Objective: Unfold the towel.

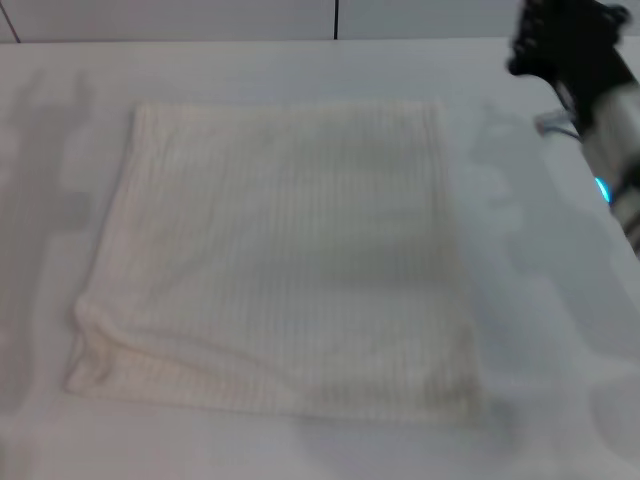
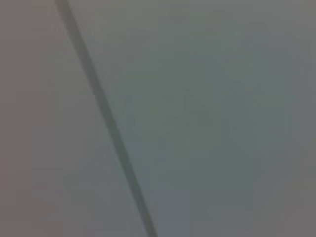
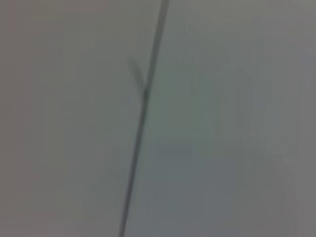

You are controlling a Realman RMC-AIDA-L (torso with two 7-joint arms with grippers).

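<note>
Across the centre of the head view the towel lies flat on the white table, folded, its lower-left corner bunched. The right gripper sits raised at upper right, finger state cannot be told; the left gripper is unseen. Advised: pinch only the top layer at 1 free edge.

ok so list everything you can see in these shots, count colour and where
towel: one, cream-white with faint ribbed stripes, lying flat mid-table, its near-left corner rumpled
table: one, white, under the towel
wall: pale panels with a dark vertical seam, behind the table; both wrist views show only a pale surface with a dark line
right arm: one, black and white with a blue light, raised at the far right, clear of the towel
left arm: not in view
</note>
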